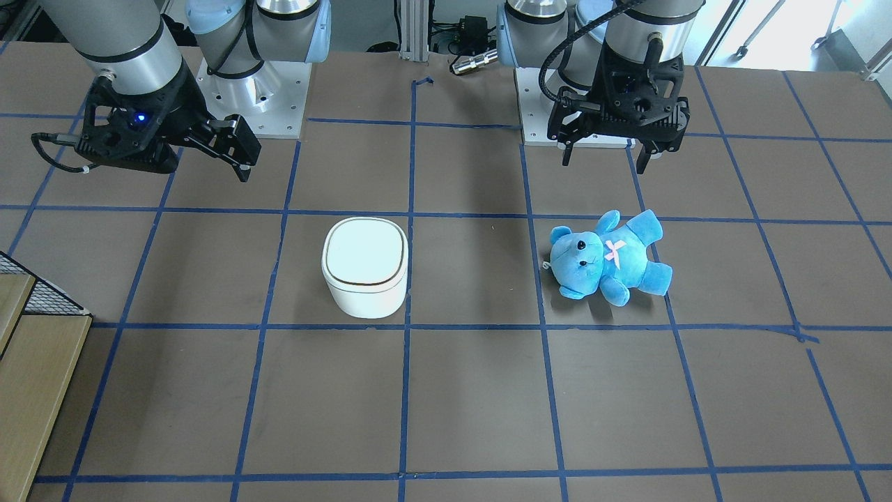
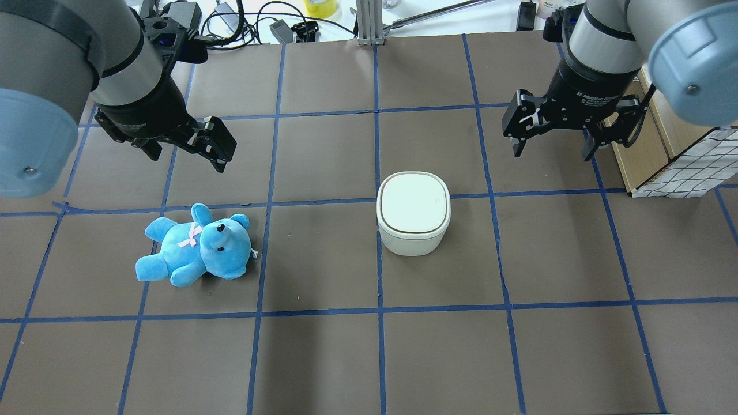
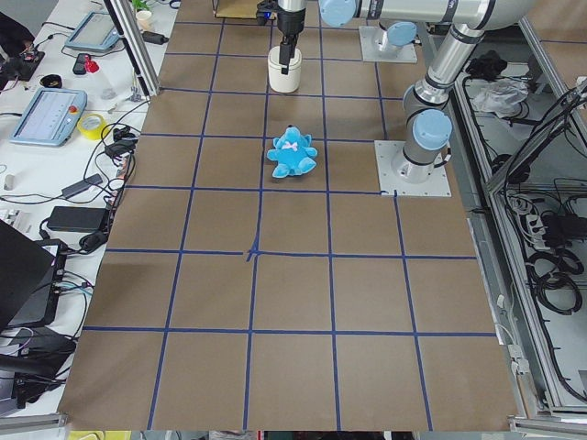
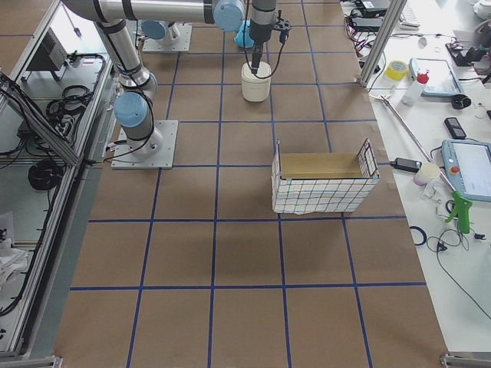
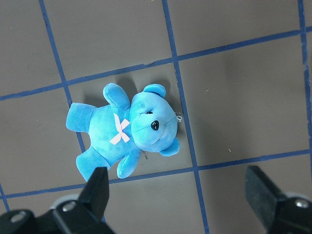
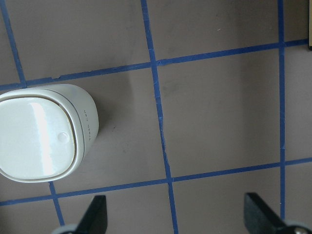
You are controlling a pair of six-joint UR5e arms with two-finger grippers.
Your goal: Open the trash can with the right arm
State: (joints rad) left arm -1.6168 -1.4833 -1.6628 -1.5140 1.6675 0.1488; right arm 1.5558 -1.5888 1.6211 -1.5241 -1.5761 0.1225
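The trash can [image 2: 413, 212] stands upright near the middle of the table [image 2: 323, 357], just to the robot's right of the central blue tape line and just on the near side of a cross line; its flat lid [image 6: 36, 131] lies shut, the thin dark edge running unbroken round it. I see bare brown table on all four sides of the can; the blue teddy bear [image 1: 610, 256] lies on its back well apart on the robot's left, a full grid square lying between them. The tighter edge is on the robot's right; a wire-sided basket [image 4: 322, 184] with a cardboard lining sits at that end of the table, and from overhead its corner shows just beside the outer finger of the right gripper [image 2: 552, 151].

That right gripper hangs above the table, clear of the can and off toward the robot's right of it; its jaws are spread wide, pointing down, with only bare table and tape between them. In the right wrist view both fingertips [image 6: 95, 217] stand at the bottom corners, and the can sits at the left edge, outside the span of the fingers; I see no contact with lid or wall.

The left gripper [image 1: 603, 160] hovers on the other side, raised over the teddy bear's square; its jaws are also wide apart and grip nothing, the bear lying on the table below them in the left wrist view.
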